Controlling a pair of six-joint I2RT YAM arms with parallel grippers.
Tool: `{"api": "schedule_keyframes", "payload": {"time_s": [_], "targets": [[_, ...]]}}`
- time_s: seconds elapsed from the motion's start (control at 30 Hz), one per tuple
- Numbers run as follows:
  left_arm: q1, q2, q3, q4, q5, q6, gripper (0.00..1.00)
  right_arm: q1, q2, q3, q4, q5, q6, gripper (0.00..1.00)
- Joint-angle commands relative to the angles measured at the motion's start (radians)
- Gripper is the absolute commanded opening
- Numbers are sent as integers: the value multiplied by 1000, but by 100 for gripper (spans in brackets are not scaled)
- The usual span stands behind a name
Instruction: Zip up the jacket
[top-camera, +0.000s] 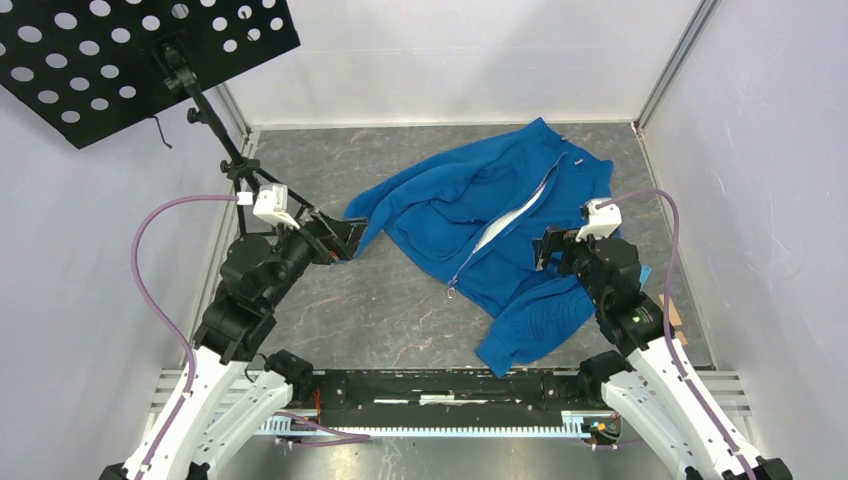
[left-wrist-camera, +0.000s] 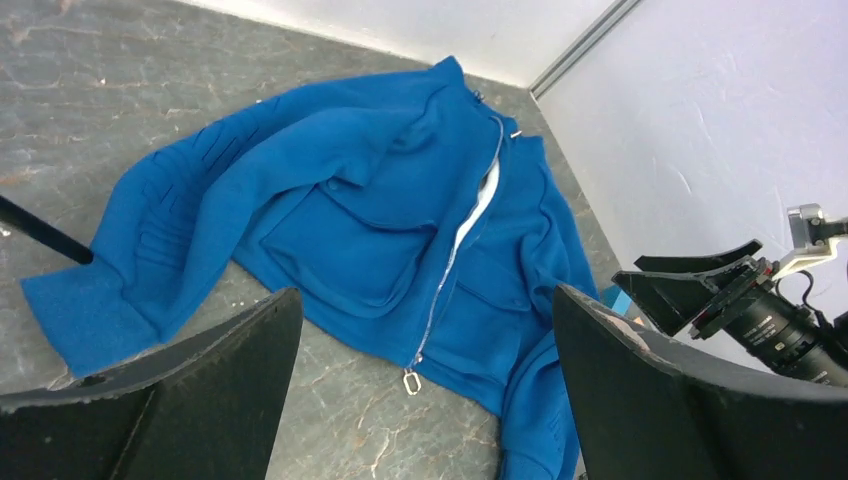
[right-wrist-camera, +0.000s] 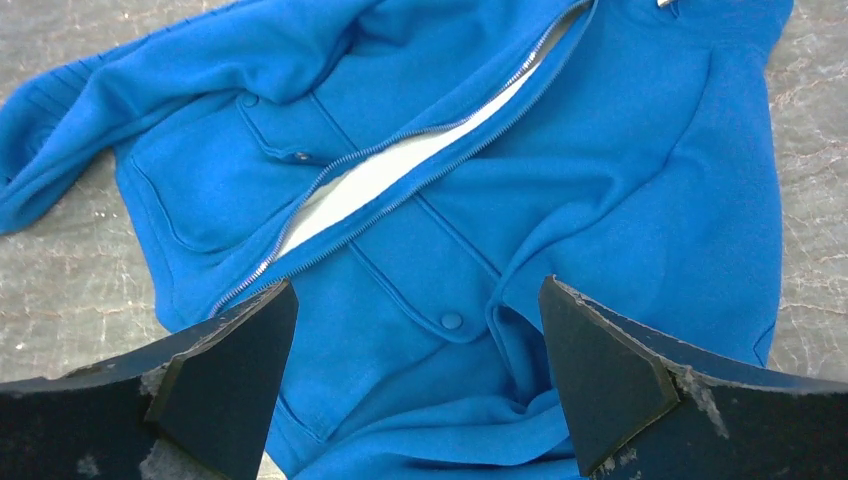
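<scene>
The royal-blue jacket (top-camera: 480, 215) lies spread on the grey table, collar toward the far wall. Its light zipper (top-camera: 510, 222) is joined only near the hem; above that it gapes and shows pale lining (right-wrist-camera: 370, 175). The metal pull (left-wrist-camera: 411, 381) lies on the table at the hem, also visible in the top view (top-camera: 453, 291). My left gripper (top-camera: 352, 240) is open and empty, by the jacket's left cuff (left-wrist-camera: 85, 310). My right gripper (top-camera: 545, 250) is open and empty, hovering over the jacket's right front (right-wrist-camera: 420, 330).
A black perforated stand (top-camera: 140, 50) on a tripod stands at the far left. White walls enclose the table on three sides. A small tan and light blue object (top-camera: 668, 310) lies near the right wall. The right gripper shows in the left wrist view (left-wrist-camera: 700, 285).
</scene>
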Motion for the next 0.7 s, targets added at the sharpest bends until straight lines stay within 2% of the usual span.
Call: {"api": "schedule_keyframes", "payload": {"time_s": [0.0, 0.13, 0.23, 0.37, 0.47, 0.53, 0.6, 0.67], "targets": [[5, 32, 13, -81, -5, -22, 100, 0, 39, -3, -37, 13, -49, 97], [6, 131, 56, -114, 96, -2, 100, 0, 157, 18, -63, -65, -94, 97], [6, 235, 99, -128, 185, 19, 100, 0, 260, 11, -33, -217, -118, 97], [5, 438, 185, -152, 357, 49, 100, 4, 375, -27, 82, -429, -48, 97], [-3, 592, 257, -168, 472, 62, 100, 20, 447, -37, 150, -488, 40, 97], [-38, 695, 300, -173, 484, 71, 97, 33, 480, -40, 190, -484, 103, 97], [-94, 765, 339, -171, 438, 83, 95, 33, 502, -41, 209, -469, 160, 97], [-160, 831, 382, -160, 384, 102, 87, 33, 521, -40, 202, -446, 196, 97]]}}
